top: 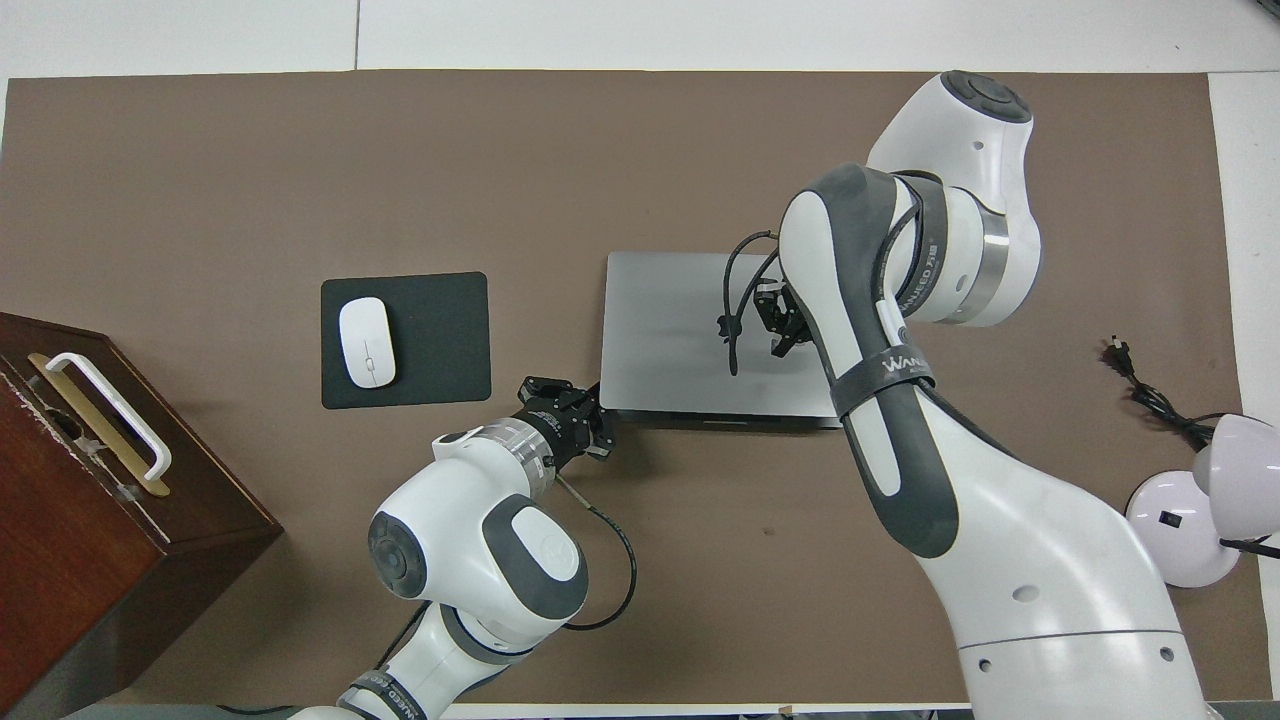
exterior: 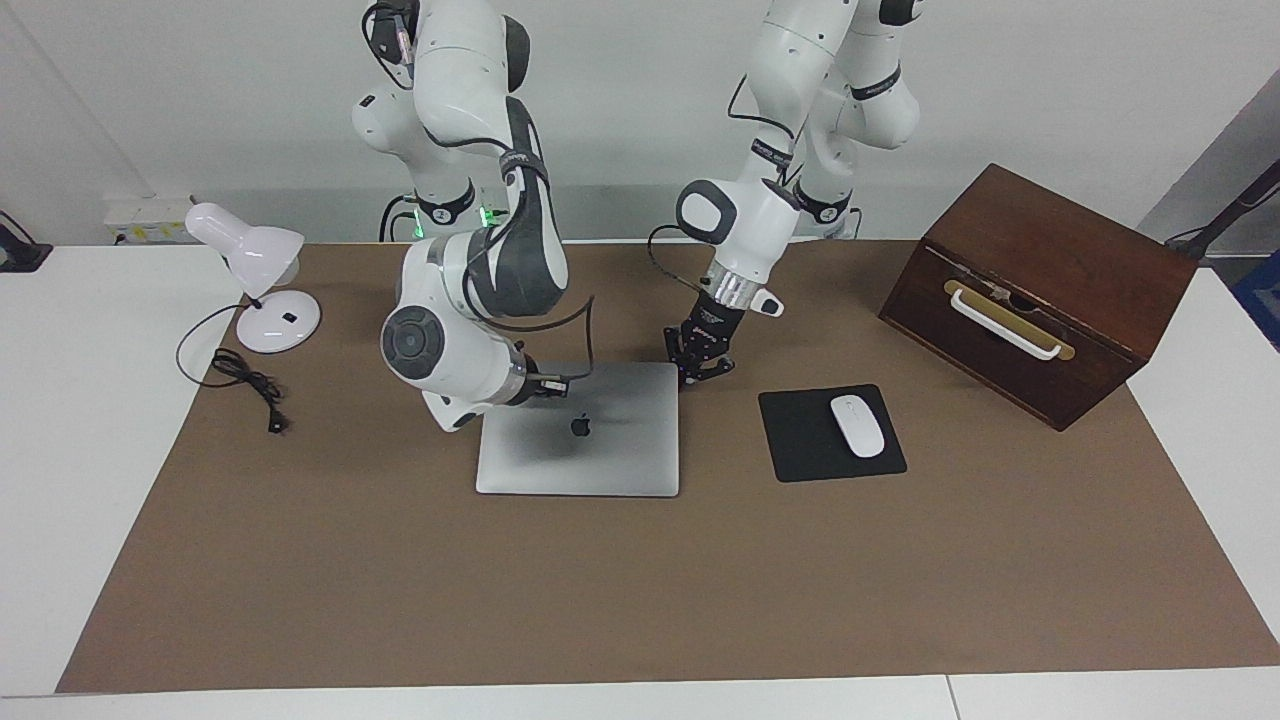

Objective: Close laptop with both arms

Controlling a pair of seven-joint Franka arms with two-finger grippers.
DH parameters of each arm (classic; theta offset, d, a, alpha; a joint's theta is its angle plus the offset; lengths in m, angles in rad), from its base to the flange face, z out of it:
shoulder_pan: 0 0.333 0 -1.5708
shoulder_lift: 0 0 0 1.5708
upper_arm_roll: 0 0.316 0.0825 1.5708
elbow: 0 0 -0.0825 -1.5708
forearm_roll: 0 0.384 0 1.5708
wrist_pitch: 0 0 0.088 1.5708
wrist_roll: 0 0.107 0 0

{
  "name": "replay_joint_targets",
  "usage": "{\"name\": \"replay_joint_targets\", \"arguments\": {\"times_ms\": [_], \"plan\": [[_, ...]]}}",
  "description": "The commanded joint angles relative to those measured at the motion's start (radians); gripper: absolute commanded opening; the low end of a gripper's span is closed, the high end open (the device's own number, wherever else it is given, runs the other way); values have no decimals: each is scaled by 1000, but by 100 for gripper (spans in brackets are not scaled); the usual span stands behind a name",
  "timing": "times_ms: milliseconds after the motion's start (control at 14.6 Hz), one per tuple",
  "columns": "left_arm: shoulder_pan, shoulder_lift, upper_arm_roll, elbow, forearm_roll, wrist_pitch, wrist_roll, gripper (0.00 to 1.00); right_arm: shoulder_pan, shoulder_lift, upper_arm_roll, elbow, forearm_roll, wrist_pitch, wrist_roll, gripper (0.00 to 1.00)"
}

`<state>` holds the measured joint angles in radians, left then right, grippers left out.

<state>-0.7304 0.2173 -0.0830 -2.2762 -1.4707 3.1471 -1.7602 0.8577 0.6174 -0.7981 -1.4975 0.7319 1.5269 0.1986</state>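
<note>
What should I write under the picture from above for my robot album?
Two robot arms by a closed laptop: right gripper over its lid, left gripper at its corner.

We see the laptop as brushed, matt silver-grey metal with a dark logo on its lid. Under it lies a matt brown mat, like paper or thin card, on a smooth white table. The arms wear glossy white plastic shells with dark grey rubbery-looking caps. The mouse is glossy white plastic on a matt black mouse pad. The box is dark polished wood; the lamp is shiny white.
</note>
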Motion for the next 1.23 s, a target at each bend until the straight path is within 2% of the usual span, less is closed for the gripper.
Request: {"name": "replay_joint_targets", "arguments": {"times_ms": [0,342,616,958,1163], "plan": [[34,-41,-3,-28,-16,-45,56,0,-23,-30,-4,10,-3,-30,12,0],[69,-42,-3,-34,-16,-59,100,0,-80,-65,14,17,-45,-45,5,0],[181,-58,-1,-22,-16,-174,209,0,-158,-131,71,29,-144,-45,-4,0],[255,-55,3,35,0,-193,274,0,-294,-257,210,37,-372,-39,-71,0],[342,-52,5,76,32,-269,370,0,-370,-332,279,39,-466,-37,-111,0]]}}
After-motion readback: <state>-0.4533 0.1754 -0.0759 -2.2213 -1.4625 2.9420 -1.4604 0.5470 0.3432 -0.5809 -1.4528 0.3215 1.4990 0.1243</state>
